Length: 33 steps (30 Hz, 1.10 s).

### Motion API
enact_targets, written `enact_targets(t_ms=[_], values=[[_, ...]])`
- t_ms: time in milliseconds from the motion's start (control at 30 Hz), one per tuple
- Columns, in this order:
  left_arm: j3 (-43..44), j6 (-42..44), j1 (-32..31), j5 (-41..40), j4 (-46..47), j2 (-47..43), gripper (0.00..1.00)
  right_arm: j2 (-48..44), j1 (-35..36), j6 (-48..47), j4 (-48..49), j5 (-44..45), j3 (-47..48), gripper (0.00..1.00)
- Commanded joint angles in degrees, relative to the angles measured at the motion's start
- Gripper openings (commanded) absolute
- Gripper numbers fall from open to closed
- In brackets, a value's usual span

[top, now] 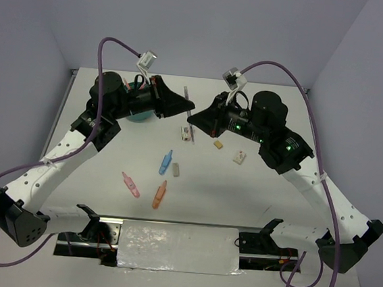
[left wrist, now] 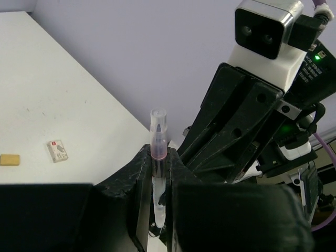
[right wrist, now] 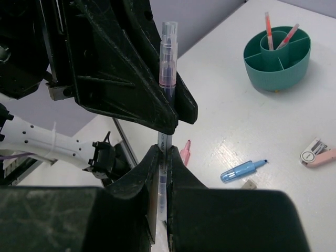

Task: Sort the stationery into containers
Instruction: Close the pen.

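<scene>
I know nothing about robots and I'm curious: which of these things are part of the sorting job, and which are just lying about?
Job: pen, organiser, blue marker, pink marker, orange marker, white eraser, tan eraser.
Lying about: silvery sheet, purple cables.

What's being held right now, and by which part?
One thin pen, by both: left gripper just below its pink band, right gripper lower on the barrel.
</scene>
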Motion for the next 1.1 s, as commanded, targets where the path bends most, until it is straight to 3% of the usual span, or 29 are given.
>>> enact_targets(t_ms=[0,67,100,267,300,333,400,467,500,600,833,1067], values=[[0.93,-1.46,-0.06,4.29,6.95,0.25,0.00,-1.40,0.91,-0.41,3.20,-0.82,0.14,0.00],[-0.04,-2.51,-0.06,6.14,10.54,-0.45,0.00,-0.61,0.82,-0.50,4.08,-2.92,0.49,0.20],[-0.48,-2.95,-0.06,7.01,11.70,-0.72,0.00,-0.17,0.91,-0.06,4.34,-3.45,0.58,0.38],[-0.22,-3.83,-0.06,7.55,14.87,-1.69,0.00,1.68,0.91,2.40,8.64,-6.62,-0.29,0.42],[0.13,-4.01,-0.14,7.55,15.05,-1.69,0.00,1.86,0.91,3.01,9.09,-6.71,-0.38,0.41],[0.22,-4.18,-0.06,7.81,15.31,-1.43,0.00,2.12,0.91,3.02,9.44,-6.71,-0.30,0.24],[0.83,-3.40,-0.14,7.29,13.74,-1.16,0.00,2.30,0.91,2.93,9.18,-6.19,0.58,0.00],[1.54,-1.04,-0.06,6.32,11.55,-1.07,0.22,2.21,0.82,2.50,8.74,-5.92,1.37,0.00],[2.06,0.02,-0.06,5.45,8.49,-1.16,0.47,1.95,0.91,2.40,8.57,-5.75,1.55,0.00],[4.26,3.72,0.29,1.93,3.65,-1.69,0.66,1.51,0.91,1.79,8.04,-5.31,1.02,0.00],[10.32,2.76,4.68,0.52,1.43,1.74,0.70,0.71,0.91,1.26,7.34,-5.57,-0.82,0.00],[11.65,0.74,5.57,2.10,3.45,3.41,0.61,1.24,0.91,0.65,5.75,-5.04,0.41,0.00]])
